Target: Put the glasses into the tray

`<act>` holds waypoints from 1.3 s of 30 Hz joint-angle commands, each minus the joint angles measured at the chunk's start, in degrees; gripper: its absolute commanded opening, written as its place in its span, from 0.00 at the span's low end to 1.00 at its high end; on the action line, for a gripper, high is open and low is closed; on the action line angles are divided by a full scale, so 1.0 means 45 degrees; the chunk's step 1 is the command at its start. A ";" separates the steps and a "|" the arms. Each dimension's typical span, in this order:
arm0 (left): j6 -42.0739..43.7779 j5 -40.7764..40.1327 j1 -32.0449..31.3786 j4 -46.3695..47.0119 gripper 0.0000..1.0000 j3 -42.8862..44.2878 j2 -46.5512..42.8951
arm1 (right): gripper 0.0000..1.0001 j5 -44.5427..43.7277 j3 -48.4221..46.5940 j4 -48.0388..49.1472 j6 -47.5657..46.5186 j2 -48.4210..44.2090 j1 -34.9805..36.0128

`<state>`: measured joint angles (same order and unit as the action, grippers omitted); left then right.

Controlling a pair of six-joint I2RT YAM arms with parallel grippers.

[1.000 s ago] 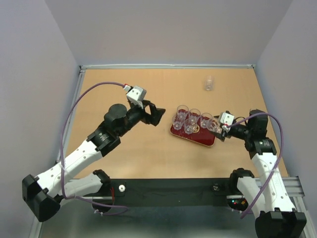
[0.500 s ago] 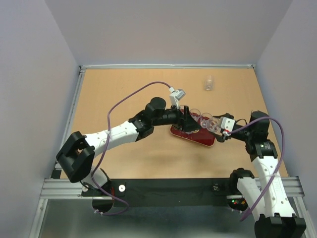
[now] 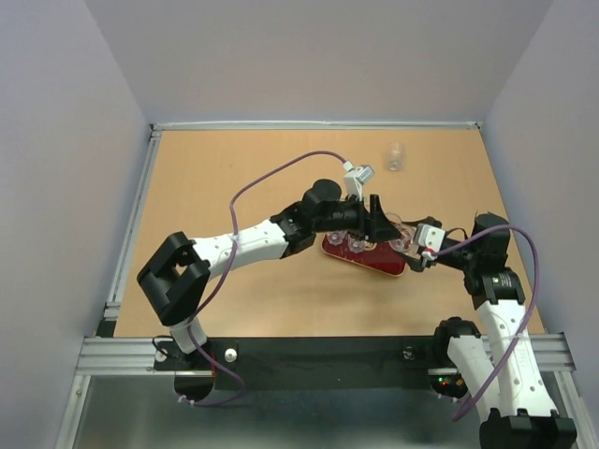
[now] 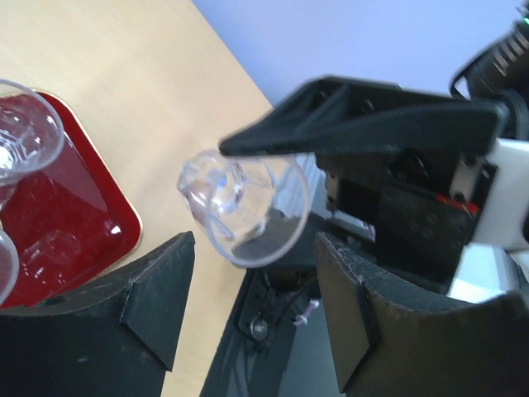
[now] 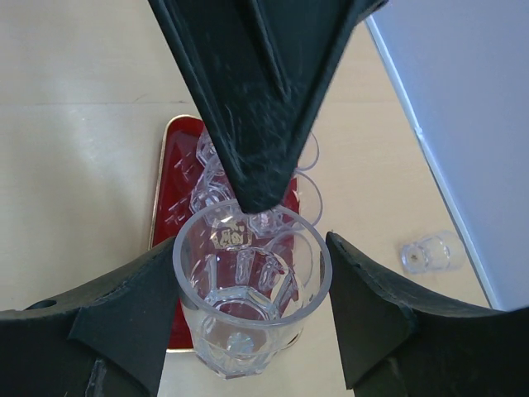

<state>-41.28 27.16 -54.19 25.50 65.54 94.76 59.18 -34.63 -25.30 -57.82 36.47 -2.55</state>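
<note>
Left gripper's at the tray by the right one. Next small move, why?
Probably close the left gripper on the glass: its open fingers line up with it, while the right gripper clamps that glass at the edge of the tray.

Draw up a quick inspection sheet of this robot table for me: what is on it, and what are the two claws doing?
Surface: tan wooden tabletop, mostly bare.
Job's things: dark red rectangular tray with a gold edge holds several small clear tumbler glasses; the left arm hides their count. One held glass is at the tray's right end. One lone glass sits apart near the back edge.
Clutter: nothing seen.
Grippers: left gripper open, above the tray; right gripper appears clamped on the held glass.
Cables: a purple cable arcs over each arm.
Surroundings: pale grey walls on three sides.
</note>
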 commanded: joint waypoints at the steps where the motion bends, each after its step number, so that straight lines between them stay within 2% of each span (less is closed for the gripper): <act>1: 0.0519 -0.0857 -0.0339 -0.0488 0.69 0.1448 0.0249 | 0.55 0.0404 -0.0117 0.0290 0.0271 -0.0272 0.0097; 7: 0.1222 -0.2106 -0.0769 -0.2207 0.60 0.2661 0.0992 | 0.55 0.0346 -0.0097 0.0290 0.0408 -0.0389 0.0097; 14: 0.2043 -0.3163 -0.1140 -0.3360 0.36 0.3287 0.1129 | 0.55 0.0229 -0.0058 0.0290 0.0486 -0.0428 0.0097; 22: 0.2941 -0.3613 -0.1355 -0.4376 0.28 0.3931 0.1481 | 0.55 0.0189 -0.0116 0.0310 0.0779 -0.0448 0.0097; 25: 0.3156 -0.3905 -0.1492 -0.4708 0.11 0.4147 0.1657 | 0.55 0.0131 -0.0117 0.0290 0.0974 -0.0409 0.0097; 26: 0.3331 -0.4061 -0.1492 -0.4805 0.00 0.4282 0.1676 | 0.55 0.0131 -0.0136 0.0290 0.1129 -0.0428 0.0097; 28: 0.3566 -0.4666 -0.1609 -0.5157 0.00 0.4439 0.1696 | 0.56 0.0111 -0.0097 0.0310 0.1325 -0.0428 0.0097; 30: 0.3955 -0.5444 -0.1765 -0.5507 0.00 0.4674 0.1735 | 0.67 0.0072 -0.0097 0.0290 0.1714 -0.0428 0.0097; 32: 0.4172 -0.5857 -0.1901 -0.5646 0.00 0.4714 0.1677 | 0.72 0.0033 -0.0097 0.0290 0.1969 -0.0448 0.0097; 36: 0.4543 -0.6639 -0.1941 -0.5646 0.00 0.4363 0.1306 | 1.00 -0.0104 -0.0175 0.0290 0.2712 -0.0487 0.0097; 39: 0.4699 -0.7224 -0.1941 -0.5646 0.00 0.3992 0.0995 | 1.00 -0.0123 -0.0389 0.0271 0.3257 -0.0468 0.0097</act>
<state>-22.20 0.05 -63.00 -0.97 83.99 103.00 57.63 -34.63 -26.15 -47.48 34.85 -2.55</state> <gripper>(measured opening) 0.167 0.996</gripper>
